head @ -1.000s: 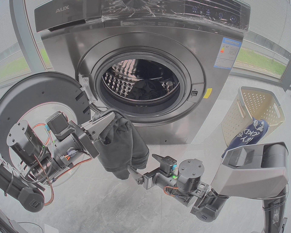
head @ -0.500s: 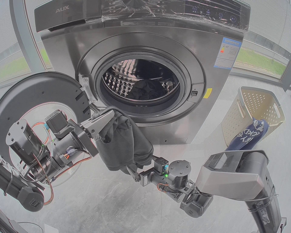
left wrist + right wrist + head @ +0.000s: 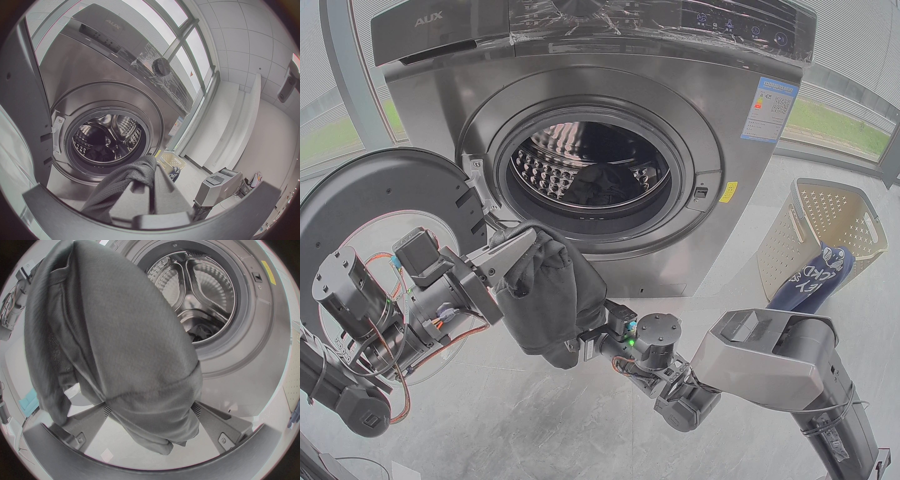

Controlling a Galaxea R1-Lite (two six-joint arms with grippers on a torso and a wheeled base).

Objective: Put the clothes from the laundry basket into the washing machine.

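A dark grey garment (image 3: 550,294) hangs from my left gripper (image 3: 515,250), which is shut on its upper edge just below and in front of the washing machine's open drum (image 3: 590,165). The same garment (image 3: 122,184) drapes over my left gripper (image 3: 153,181). My right gripper (image 3: 579,344) sits at the garment's lower end, partly hidden behind it. The wrist view shows my right gripper (image 3: 150,410) open, with the garment (image 3: 118,343) hanging down between its spread fingers (image 3: 107,411). Another dark garment (image 3: 600,184) lies inside the drum.
The round door (image 3: 375,194) stands swung open at the left, close behind my left arm. A beige laundry basket (image 3: 831,219) stands on the floor at the right of the machine, with a navy printed garment (image 3: 812,281) draped over its rim. Grey floor lies below.
My right arm has moved left and down, bringing its open fingers in around the hanging garment's lower end. The left gripper has kept its hold and barely shifted.
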